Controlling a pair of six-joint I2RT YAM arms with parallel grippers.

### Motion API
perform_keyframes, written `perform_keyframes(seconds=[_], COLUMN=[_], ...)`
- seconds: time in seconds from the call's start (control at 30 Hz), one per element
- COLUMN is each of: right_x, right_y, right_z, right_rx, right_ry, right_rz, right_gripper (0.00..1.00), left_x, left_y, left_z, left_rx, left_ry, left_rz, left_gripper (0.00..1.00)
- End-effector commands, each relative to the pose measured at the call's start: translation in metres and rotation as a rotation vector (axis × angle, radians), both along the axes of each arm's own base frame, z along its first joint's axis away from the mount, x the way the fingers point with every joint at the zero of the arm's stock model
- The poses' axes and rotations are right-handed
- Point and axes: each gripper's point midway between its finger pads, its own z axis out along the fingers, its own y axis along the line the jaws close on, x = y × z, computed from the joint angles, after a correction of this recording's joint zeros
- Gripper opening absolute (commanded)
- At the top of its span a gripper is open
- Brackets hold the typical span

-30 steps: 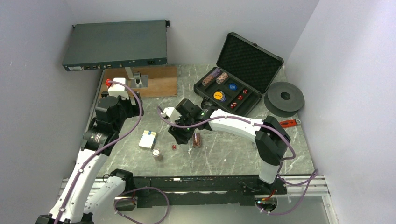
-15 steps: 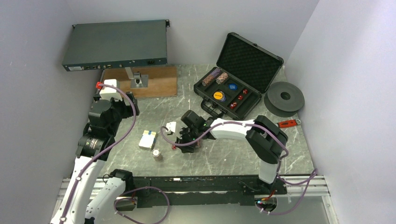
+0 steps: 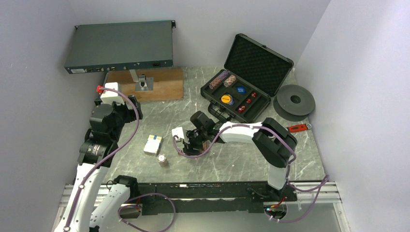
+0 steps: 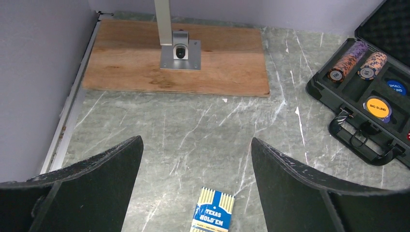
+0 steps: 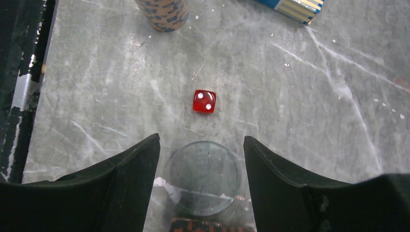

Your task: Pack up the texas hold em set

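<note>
Shows, at far left, a flat grey rack box (image 3: 118, 46) propped against the wall above a wooden board (image 3: 164, 87) carrying a small metal stand (image 3: 142, 82). Finds the left gripper (image 4: 196, 141) just below, held over the bare marble table (image 3: 232, 164) with fingers spread wide and nothing between them. Places the blue-and-white card box (image 3: 153, 144) flat on the marble beside the left arm, with a standing chip roll (image 3: 162, 159) just beside it on the side nearer the arm bases. Catches the right gripper (image 5: 200, 140) low at mid-table, fingers parted to either side of a clear round disc, with behind it a lying chip roll (image 5: 203, 176) in a clear sleeve, with no clamp on it visible. Puts a lone red die (image 5: 204, 101) just ahead of those fingertips, apart from the roll. Has the black case (image 3: 258, 60) open further right, lid up, its foam tray holding two chip rolls (image 3: 220, 78) side by side, a blue button (image 3: 240, 89), a yellow button (image 3: 226, 99) and red dice (image 3: 249, 100). Ends at far right with a black disc (image 3: 294, 100) just beside the case and a red-handled tool (image 3: 298, 127) nearer the arms.
</note>
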Motion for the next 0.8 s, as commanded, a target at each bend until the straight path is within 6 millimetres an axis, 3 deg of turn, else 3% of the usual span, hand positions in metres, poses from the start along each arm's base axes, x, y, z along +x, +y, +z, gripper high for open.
perform_keyframes(seconds=[0.0, 0.4, 0.77], right_x=[0.003, -0.004, 0.001], right_y=[0.022, 0.034, 0.032], right_z=[0.008, 0.004, -0.002], right_rx=[0.081, 0.104, 0.156], right_ry=[0.011, 0.119, 0.217], right_rz=[0.085, 0.105, 0.094], right_gripper=[0.63, 0.55, 0.4], left_x=[0.0, -0.003, -0.002], left_y=[-0.001, 0.002, 0.005], left_z=[0.013, 0.015, 0.015], left_rx=[-0.031, -0.041, -0.037], left_ry=[-0.05, -0.063, -0.06], left_rz=[-0.004, 0.002, 0.014], left_gripper=[0.89, 0.89, 0.89])
